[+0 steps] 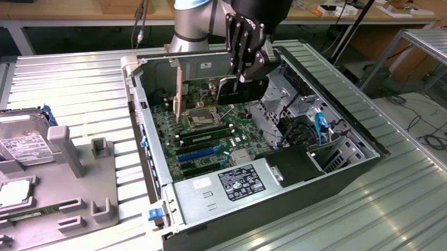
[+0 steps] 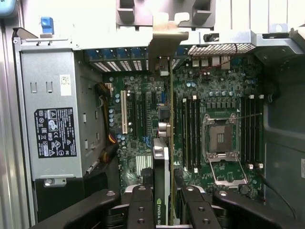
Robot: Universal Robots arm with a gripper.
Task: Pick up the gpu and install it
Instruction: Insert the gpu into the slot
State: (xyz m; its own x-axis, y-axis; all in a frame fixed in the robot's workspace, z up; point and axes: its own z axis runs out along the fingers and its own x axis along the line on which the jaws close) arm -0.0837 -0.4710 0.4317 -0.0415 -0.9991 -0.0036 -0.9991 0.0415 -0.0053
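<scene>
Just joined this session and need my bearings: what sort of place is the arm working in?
Probably a lab or workshop bench for PC assembly: an open computer case lies on a ribbed metal table, a hard drive and a grey parts fixture sit beside it, and wooden workbenches stand behind.

The gpu (image 2: 161, 171), held between the gripper's fingers, carries a green logo (image 2: 158, 208) on its edge with white letters beginning "QU"; the rest is cut off. The power supply bears a black label (image 2: 55, 132) packed with white certification marks and fine print too small to read. A small white sticker (image 2: 65, 85) near that label is also unreadable.
</scene>
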